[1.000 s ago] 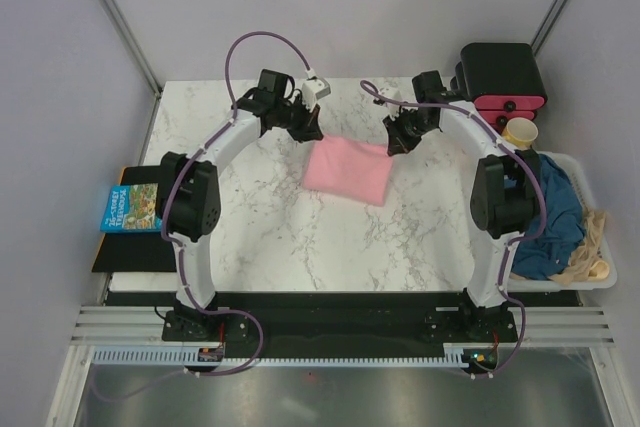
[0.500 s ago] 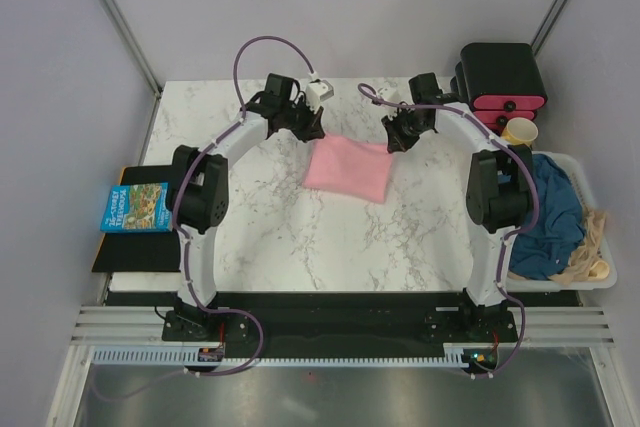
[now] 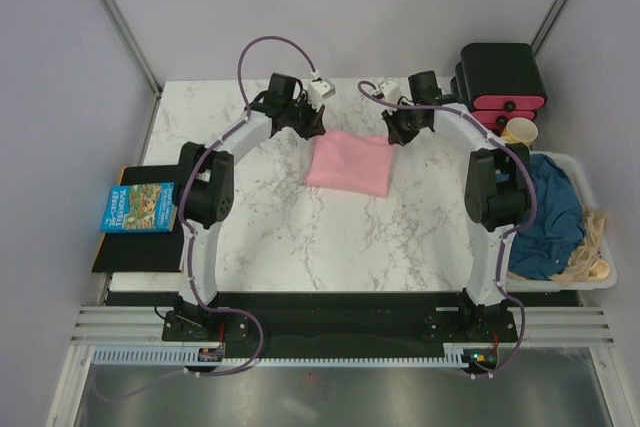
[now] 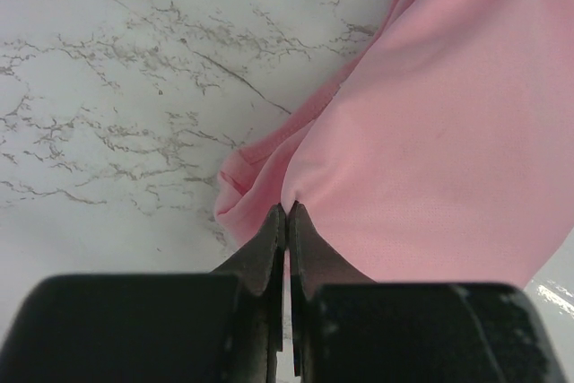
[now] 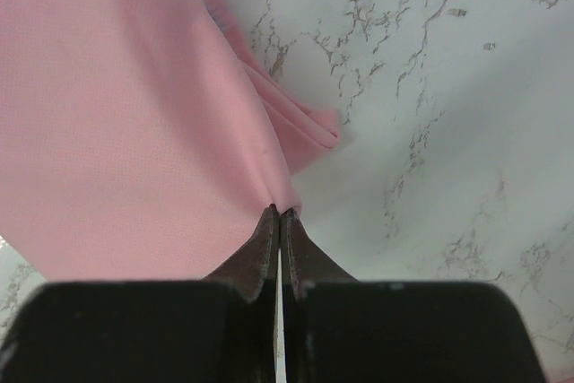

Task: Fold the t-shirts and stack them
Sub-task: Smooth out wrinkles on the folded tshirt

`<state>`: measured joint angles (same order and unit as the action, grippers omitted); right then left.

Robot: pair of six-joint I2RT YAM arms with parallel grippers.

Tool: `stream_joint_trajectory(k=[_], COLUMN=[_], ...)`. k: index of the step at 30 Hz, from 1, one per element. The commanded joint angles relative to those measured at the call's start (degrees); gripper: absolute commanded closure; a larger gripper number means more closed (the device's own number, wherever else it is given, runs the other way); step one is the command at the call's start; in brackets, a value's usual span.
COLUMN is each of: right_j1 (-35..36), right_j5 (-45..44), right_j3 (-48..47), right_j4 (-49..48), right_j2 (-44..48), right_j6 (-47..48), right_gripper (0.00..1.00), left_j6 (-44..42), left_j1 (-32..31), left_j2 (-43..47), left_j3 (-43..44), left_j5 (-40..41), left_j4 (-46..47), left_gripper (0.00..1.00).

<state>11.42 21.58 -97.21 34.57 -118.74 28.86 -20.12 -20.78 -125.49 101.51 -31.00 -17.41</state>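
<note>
Top external view: my left hand [image 3: 308,127] sits at the far left corner of the pink t-shirt [image 3: 348,164]. Its fingers are pressed together on a pinch of that fabric. The left wrist view confirms it: the cloth edge enters directly between the closed fingertips, and loose folded layers sag beside the pinch onto the table [image 3: 300,237].

The pink t-shirt lies on the far middle of the table as a compact folded rectangle. Its long axis runs left to right across the table, with the right end turned slightly toward me. I cannot tell which edge is the collar and which the hem.

My right hand [image 3: 395,137] sits at the far right corner of the same shirt. It is likewise clamped on the fabric, and the right wrist view shows the cloth running into the closed tips. The lower layers lie stepped on the marble just beside the pinch.

Step in hand, as I judge it: a fold of the pink shirt, with both far corners gripped.

The next move calls for:
- Moving both corners together, at equal height and pace, so that the edge stays straight.
- Laying the top layer square over the layers beneath.
- Releasing only once the cloth rests flat.

The dark blue t-shirt [image 3: 555,217] lies bunched in the bin [image 3: 560,287] at the right edge, well apart. It is not yet folded, so stacking is not yet done.
</note>
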Motion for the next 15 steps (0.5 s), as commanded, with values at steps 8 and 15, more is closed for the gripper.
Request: stream_joint_trajectory(k=[8,15], right_j1=[1.76,3.52], right_j5=[-2.77,-3.92], right_j3=[0.18,0.53], right_j4=[-4.42,-5.91], right_j2=[-3.52,-4.31], right_j6=[-1.88,-2.49], right_gripper=[0.95,0.94], left_j6=[-1.06,-1.86], left_j1=[-0.41,-0.58], left_j2=[-1.42,-1.42], left_j3=[2.02,0.35], left_j5=[3.58,6.21], left_j4=[1.85,2.03], left_gripper=[0.92,0.93])
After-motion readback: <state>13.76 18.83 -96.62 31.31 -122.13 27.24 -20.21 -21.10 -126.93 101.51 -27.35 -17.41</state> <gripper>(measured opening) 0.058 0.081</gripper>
